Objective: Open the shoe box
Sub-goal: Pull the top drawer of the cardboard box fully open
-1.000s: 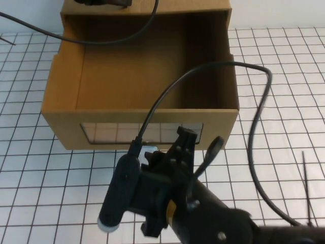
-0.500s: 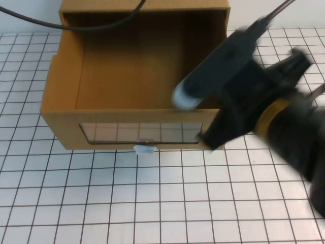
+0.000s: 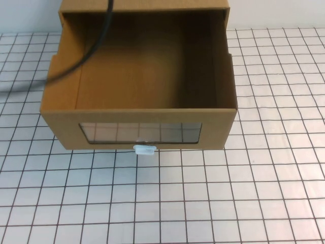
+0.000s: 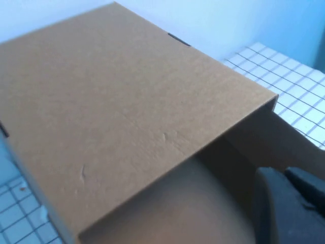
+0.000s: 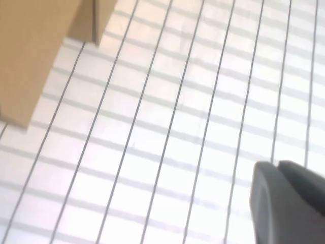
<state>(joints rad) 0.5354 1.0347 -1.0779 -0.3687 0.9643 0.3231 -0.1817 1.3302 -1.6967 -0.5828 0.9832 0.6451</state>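
**Item:** shoe box [image 3: 218, 127], brown cardboard, drawer type. It sits on the far middle of the white gridded desk [image 3: 203, 203].

**High view only:**
- The inner tray stands drawn out of the sleeve [image 3: 144, 5] toward the robot. It is open at the top, with its bare cardboard floor showing.
- The front wall has a clear window [image 3: 140, 132] in which grid lines show.
- A small white pull tab [image 3: 144, 149] is just below the window.
- A dark cable [image 3: 86, 56] crosses above the tray's left side.
- Neither end effector appears in this view.

**Left wrist view only:**
- The sleeve's flat top is seen from above, with the tray's inside beyond its edge.
- The left end effector [image 4: 289, 208] is held clear of the box. Whether it is released or clenched cannot be told.

**Right wrist view only:**
- A corner of the box shows, beside bare desk grid.
- The right end effector [image 5: 289, 203] is over that bare desk, apart from the box, and clenched.
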